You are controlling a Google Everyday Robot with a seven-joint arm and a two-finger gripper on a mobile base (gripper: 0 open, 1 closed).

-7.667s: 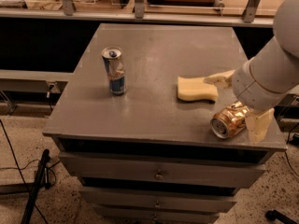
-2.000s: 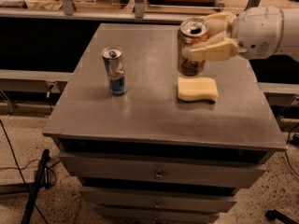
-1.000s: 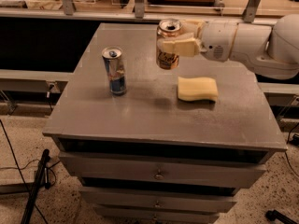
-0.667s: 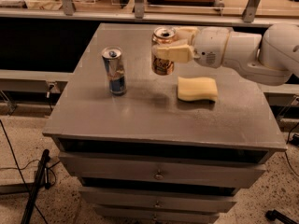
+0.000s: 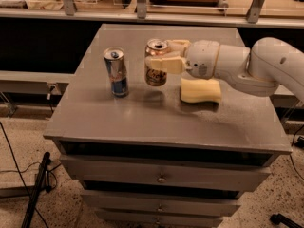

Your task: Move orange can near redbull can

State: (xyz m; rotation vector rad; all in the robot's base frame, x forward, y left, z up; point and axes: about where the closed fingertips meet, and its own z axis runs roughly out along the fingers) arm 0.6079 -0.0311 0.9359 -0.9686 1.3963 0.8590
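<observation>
Labels first: dark script is seen on the orange can (image 5: 156, 72) but cannot be read; no brand text can be made out on the redbull can (image 5: 116, 72), only blue and silver panels with a red mark low on the body; both cans are shown with silver tops, the orange can's with an open mouth.

The orange can is held upright in the gripper (image 5: 158, 54); the cream fingers (image 5: 164, 64) are closed on its upper half, one across the near side, one at the back by the rim; the jaws are set narrow, to the can's width. The gripper is reached in from the right, over the middle of the table (image 5: 142, 115); the white arm (image 5: 237, 68) is run off toward the right edge of the view.

The can's base appears to be held just clear of the surface, with a shadow thrown on the grey top below it; contact cannot be ruled out for certain.

The redbull can is stood upright on the table, just to the left of the orange can; a clear gap is left between them, no touching; the redbull can's base is seen a little nearer the front edge than the orange can's.

A yellow sponge (image 5: 200, 90) is laid flat on the table, right of the orange can and below the gripper's wrist; it is not touched by the can.

Drawers are fitted below the table top, a small knob (image 5: 161, 178) on the upper one; black cables (image 5: 33, 194) are seen on the speckled floor at left.
</observation>
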